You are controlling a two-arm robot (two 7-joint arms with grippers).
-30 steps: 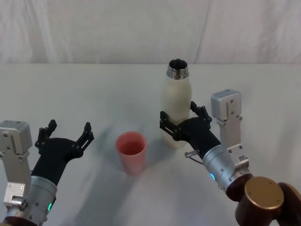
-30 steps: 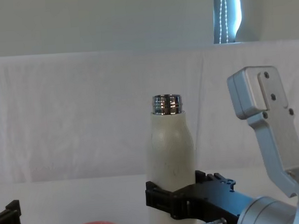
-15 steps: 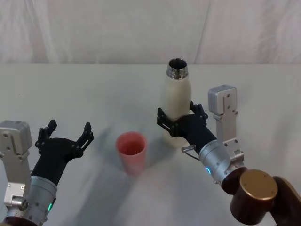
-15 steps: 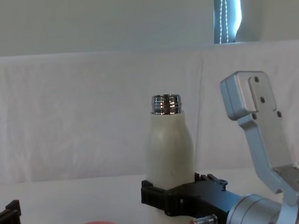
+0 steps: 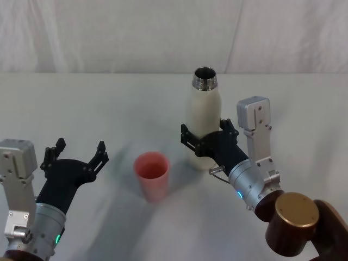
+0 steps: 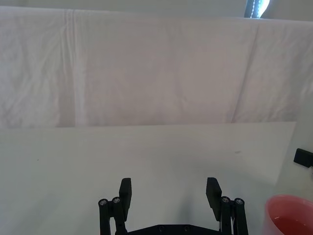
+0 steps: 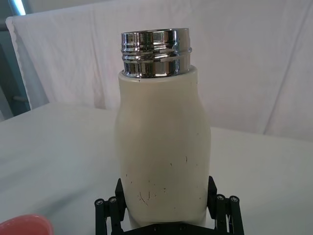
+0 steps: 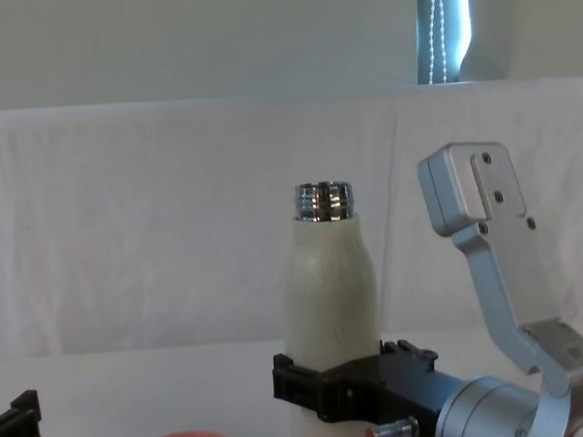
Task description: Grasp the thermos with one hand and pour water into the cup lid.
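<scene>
Head view: right tool (image 5: 202, 140) clamps thermos (image 5: 203, 111); left tool (image 5: 76, 156) open, idle.

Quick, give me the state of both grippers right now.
Left gripper: open, holding nothing, parked left of the cup lid.
Right gripper: fingers on both sides of the thermos; whether it is clamped cannot be told.

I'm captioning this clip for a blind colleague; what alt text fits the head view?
The right tool straddles the lower body of the upright cream thermos, one finger on each side. The pink cup lid stands to the thermos's left on the white table, and the left tool hovers open beyond it.
</scene>
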